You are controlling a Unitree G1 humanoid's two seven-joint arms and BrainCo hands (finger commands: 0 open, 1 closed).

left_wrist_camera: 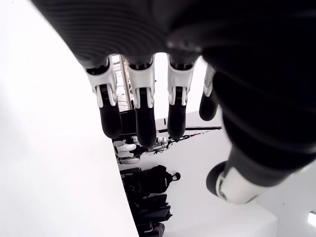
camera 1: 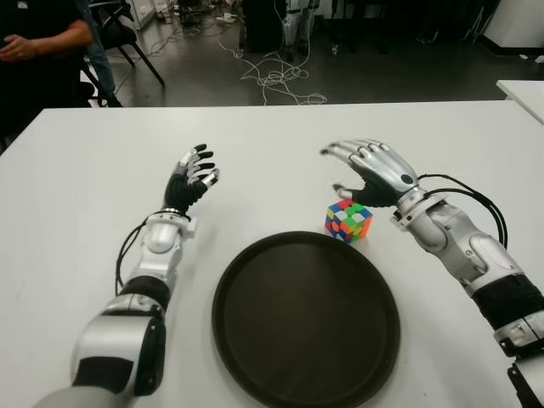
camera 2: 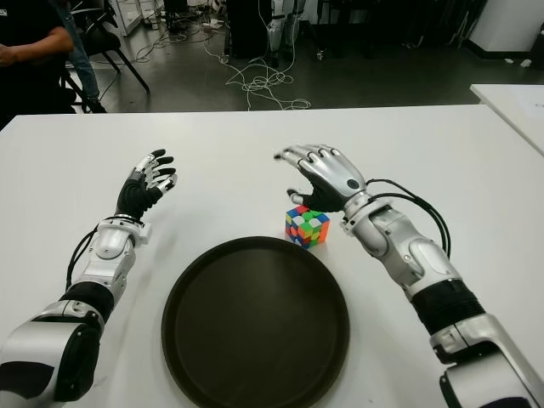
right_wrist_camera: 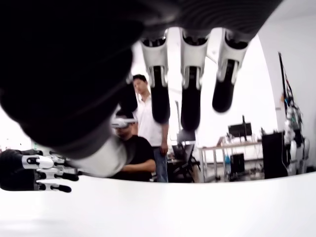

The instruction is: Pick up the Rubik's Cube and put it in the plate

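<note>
Far left, at the table's far edge, a person [camera 1: 38, 51] in dark clothes is seen. Left hand [camera 1: 191, 177] is held over the white table [camera 1: 76, 170], left of the plate, fingers [left_wrist_camera: 143, 118] spread and extended, nothing held. Dark round plate [camera 1: 234, 280] is placed near the table's front edge, approx centre, w/ nothing in it. Rubik's Cube [camera 1: 348, 220] is sat on the table just beyond the plate's far-right rim (touching the rim or not: can't be told). Right hand [camera 1: 367, 174] is positioned just behind and above the cube, fingers [right_wrist_camera: 190, 98] apart and slightly curved, not closed on it.
</note>
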